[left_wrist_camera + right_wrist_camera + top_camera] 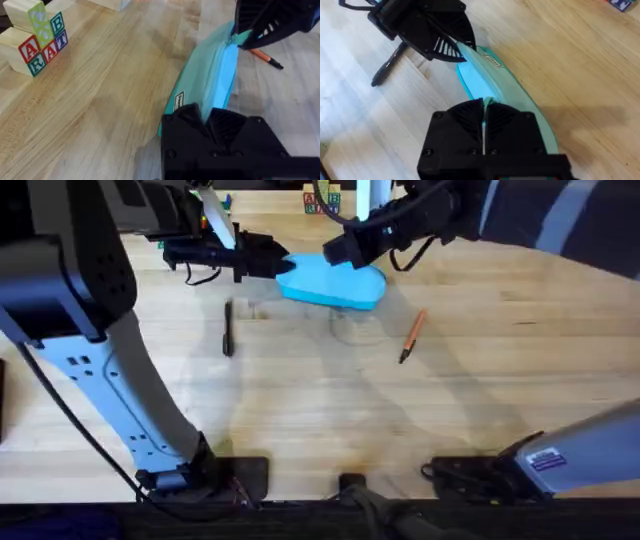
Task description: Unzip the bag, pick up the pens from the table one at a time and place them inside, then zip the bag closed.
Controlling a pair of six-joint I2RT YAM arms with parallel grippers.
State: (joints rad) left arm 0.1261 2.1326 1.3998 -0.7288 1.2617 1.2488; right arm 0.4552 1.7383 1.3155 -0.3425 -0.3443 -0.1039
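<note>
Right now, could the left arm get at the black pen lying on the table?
Probably not yet: the left hand is shut on the bag's end. The black pen lies close by on bare table, so once it lets go, likely yes.

Pale plank tabletop with toy blocks at its far edge

The table [330, 410] is light wood, its grain running across in long planks, evenly lit with soft shadows falling toward the near edge. A stack of lettered alphabet blocks [37, 37] stands on it, showing A, R, A, T and B in red, blue and green; just beyond the blocks lies another plain wooden piece [112, 4]. In the overhead view the blocks [322, 200] sit at the far edge, with something dark behind them, too dim to make out
</note>
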